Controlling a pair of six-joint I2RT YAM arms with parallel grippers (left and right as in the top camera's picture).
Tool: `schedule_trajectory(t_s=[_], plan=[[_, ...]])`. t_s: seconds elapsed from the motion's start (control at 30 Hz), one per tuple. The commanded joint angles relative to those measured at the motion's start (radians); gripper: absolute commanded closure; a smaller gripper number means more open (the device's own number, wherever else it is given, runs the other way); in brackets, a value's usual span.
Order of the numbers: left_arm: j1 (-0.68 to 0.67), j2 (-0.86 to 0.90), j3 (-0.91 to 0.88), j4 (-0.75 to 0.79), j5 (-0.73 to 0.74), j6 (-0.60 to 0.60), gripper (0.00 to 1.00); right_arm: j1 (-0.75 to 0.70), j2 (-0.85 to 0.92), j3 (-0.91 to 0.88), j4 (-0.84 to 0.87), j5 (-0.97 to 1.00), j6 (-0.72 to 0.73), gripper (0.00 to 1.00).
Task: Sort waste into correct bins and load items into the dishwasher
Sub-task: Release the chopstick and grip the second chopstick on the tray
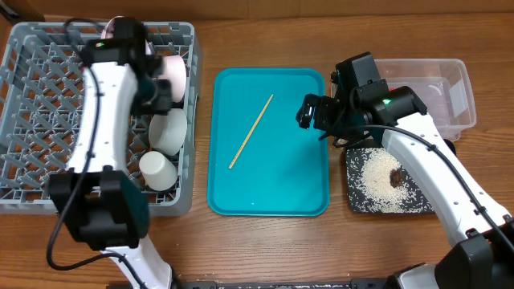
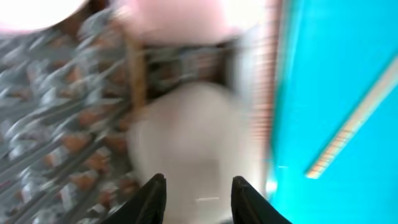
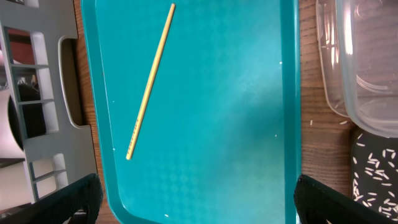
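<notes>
The grey dish rack (image 1: 32, 120) stands at the left and holds a pale-pink plate (image 1: 173, 71), a white bowl (image 1: 169, 130) and a white cup (image 1: 157, 170). My left gripper (image 1: 164, 96) hovers over them; in the blurred left wrist view its fingers (image 2: 198, 186) are open above the white bowl (image 2: 186, 137). One wooden chopstick (image 1: 250, 132) lies on the teal tray (image 1: 273, 197); it also shows in the right wrist view (image 3: 149, 84). My right gripper (image 1: 309, 112) is wide open and empty (image 3: 199, 199) over the tray's right part. Red wrapper and tissue are not clearly visible.
The clear tub (image 1: 450, 76) stands at the back right, and its corner shows in the right wrist view (image 3: 367, 62). The black tray (image 1: 357, 201) in front of it holds rice grains (image 1: 376, 178) and a brown scrap (image 1: 395, 177). My right arm crosses over both.
</notes>
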State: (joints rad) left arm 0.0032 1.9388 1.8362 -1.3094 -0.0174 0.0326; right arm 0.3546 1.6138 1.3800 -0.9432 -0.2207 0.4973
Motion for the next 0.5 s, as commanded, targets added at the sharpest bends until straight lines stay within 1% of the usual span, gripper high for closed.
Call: schedule_trajectory(t_s=[0.0, 0.13, 0.23, 0.3, 0.47], plan=[[-0.163, -0.023, 0.035, 0.006, 0.063, -0.002, 0.62, 0.004, -0.016, 0.027, 0.003, 0.011, 0.0, 0.0], [-0.272, -0.003, 0.011, 0.048, 0.063, -0.046, 0.59, 0.004, -0.016, 0.027, 0.003, 0.011, 0.0, 0.0], [-0.309, 0.026, -0.006, 0.061, 0.072, -0.092, 0.57, 0.004, -0.016, 0.027, 0.003, 0.011, 0.0, 0.0], [-0.332, 0.06, -0.015, 0.071, 0.098, -0.093, 0.57, 0.004, -0.016, 0.027, 0.003, 0.011, 0.0, 0.0], [-0.383, 0.195, -0.016, 0.142, 0.097, -0.084, 0.57, 0.004, -0.016, 0.027, 0.003, 0.011, 0.0, 0.0]])
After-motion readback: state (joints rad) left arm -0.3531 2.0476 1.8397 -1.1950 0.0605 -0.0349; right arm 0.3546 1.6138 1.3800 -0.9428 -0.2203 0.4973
